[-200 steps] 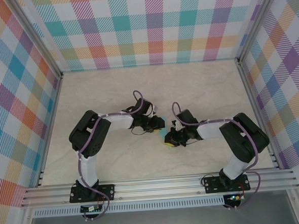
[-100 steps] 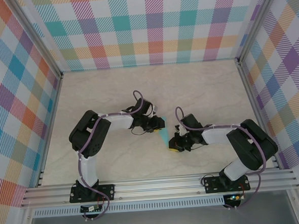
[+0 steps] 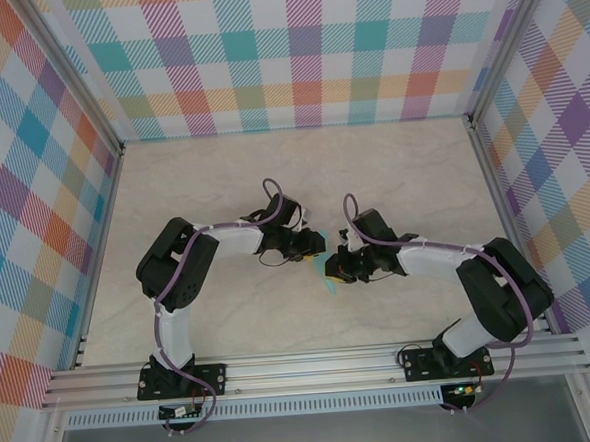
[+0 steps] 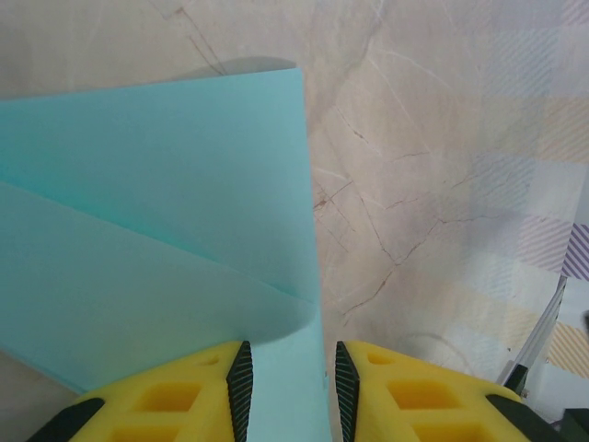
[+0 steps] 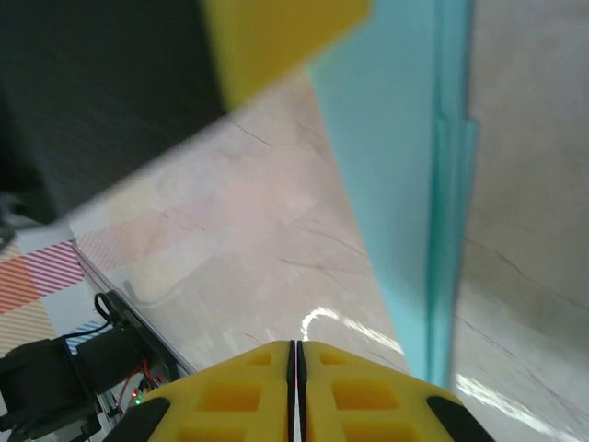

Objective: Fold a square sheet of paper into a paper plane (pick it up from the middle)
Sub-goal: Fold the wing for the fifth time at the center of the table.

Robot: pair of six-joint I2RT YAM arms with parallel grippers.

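Observation:
The light turquoise sheet of paper [image 3: 327,270] lies partly folded on the marble table between the two grippers. In the left wrist view the paper [image 4: 156,230] shows a folded flap curling over a lower layer, and a strip of it runs between the fingers of my left gripper [image 4: 288,387], which stand open just above it. My left gripper [image 3: 315,246] is at the paper's far end. My right gripper [image 3: 336,271] sits at the paper's right side, shut with nothing in it [image 5: 294,368]. Layered edges of the paper [image 5: 396,166] run just left of it.
The pale marble tabletop [image 3: 392,175] has free room behind and to both sides. Checked walls and aluminium rails [image 3: 314,365] bound the cell. A yellow finger of the left gripper [image 5: 276,37] looms at the top of the right wrist view.
The right gripper swung out toward the near edge half a second ago and has come back in against the paper. The left arm has stayed put.

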